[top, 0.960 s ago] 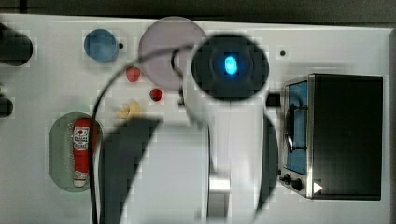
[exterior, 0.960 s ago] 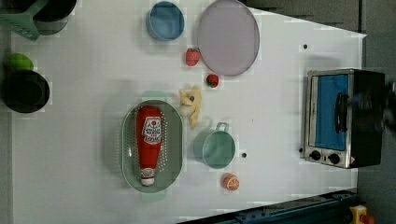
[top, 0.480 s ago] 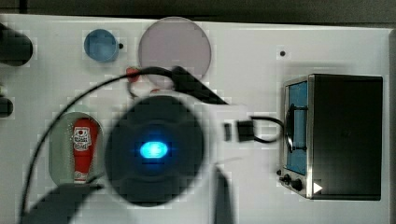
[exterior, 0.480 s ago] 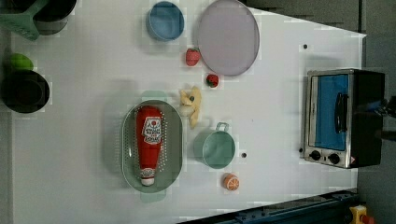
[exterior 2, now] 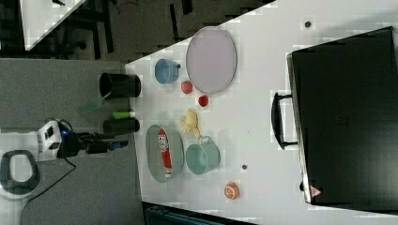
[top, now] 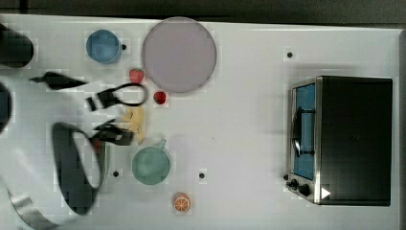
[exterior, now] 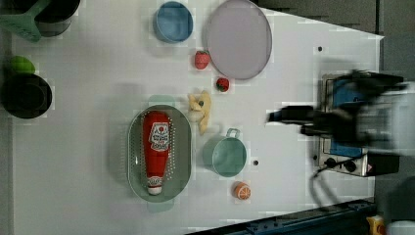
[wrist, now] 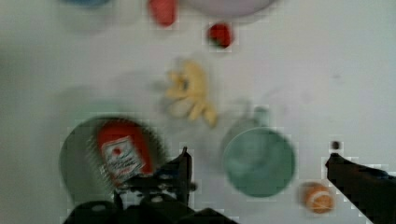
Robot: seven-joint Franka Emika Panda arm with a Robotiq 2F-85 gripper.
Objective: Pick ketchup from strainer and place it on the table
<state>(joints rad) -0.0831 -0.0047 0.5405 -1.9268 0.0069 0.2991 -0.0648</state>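
Going from the left view's left, we see a black pot (exterior: 25, 96) with a green lime-like piece (exterior: 21, 64) beside it at the table (exterior: 78, 186) edge. Further right, the ketchup (exterior: 156, 149) lies lengthwise inside the pale green strainer (exterior: 183, 147), cap toward the left view's bottom; its white label carries red print we cannot read. Next come a yellow banana-like toy (exterior: 201, 111), two strawberries (exterior: 201, 59), a blue bowl (exterior: 172, 22), a green mug (exterior: 225, 155) with its handle, an orange slice (exterior: 242, 190) and a lilac-grey plate (exterior: 238, 39). At the left view's right stands a toaster oven (exterior: 342, 156), with the gripper (exterior: 293, 122) blurred in front of it. In the wrist view the gripper's (wrist: 261, 168) fingers (wrist: 183, 170) stand spread wide apart, holding nothing, above the strainer and mug.
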